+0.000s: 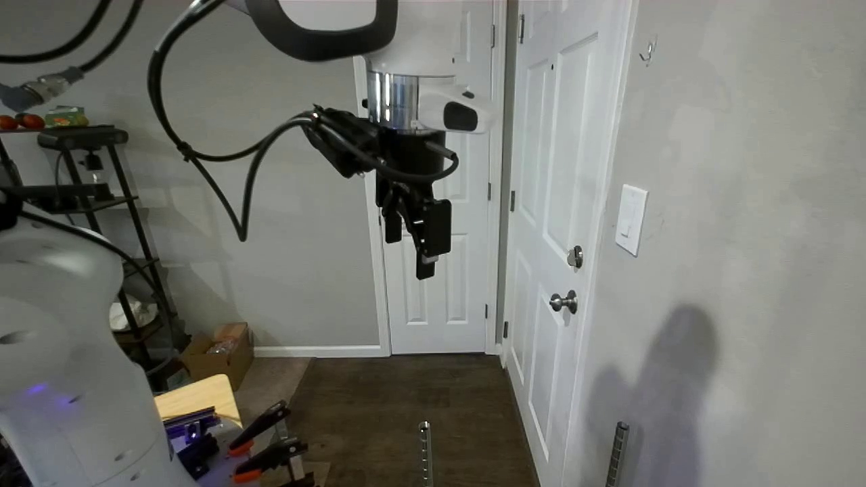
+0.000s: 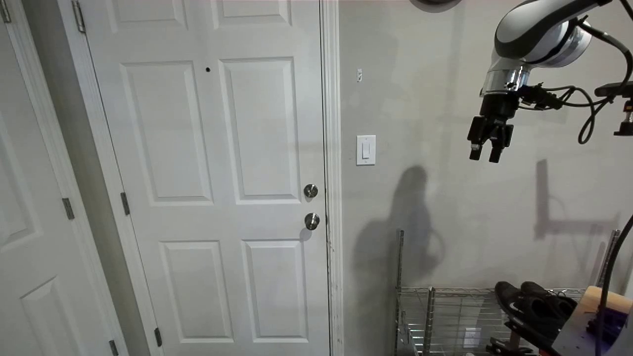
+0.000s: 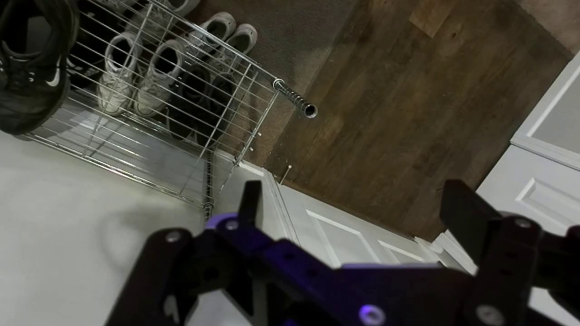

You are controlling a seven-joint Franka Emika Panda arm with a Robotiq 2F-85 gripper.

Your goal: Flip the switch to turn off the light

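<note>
Smooth switch [image 2: 366, 150]; matt tool [image 2: 485, 155]; shiny metal knob [image 2: 312, 221]

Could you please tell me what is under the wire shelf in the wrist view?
White shoes and dark shoes show between the bars of the wire shelf. What lies directly beneath the black shoe on top cannot be seen, because that shoe covers it.

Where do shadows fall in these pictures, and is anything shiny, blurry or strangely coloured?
In both exterior views, a soft dark shadow lies on the grey wall, lower than the light switch; in an exterior view, the metal door knob catches glints; in the wrist view, the pincer looks dark, out of focus and purple-tinged in places, while the metal post beyond looks sharper.
</note>
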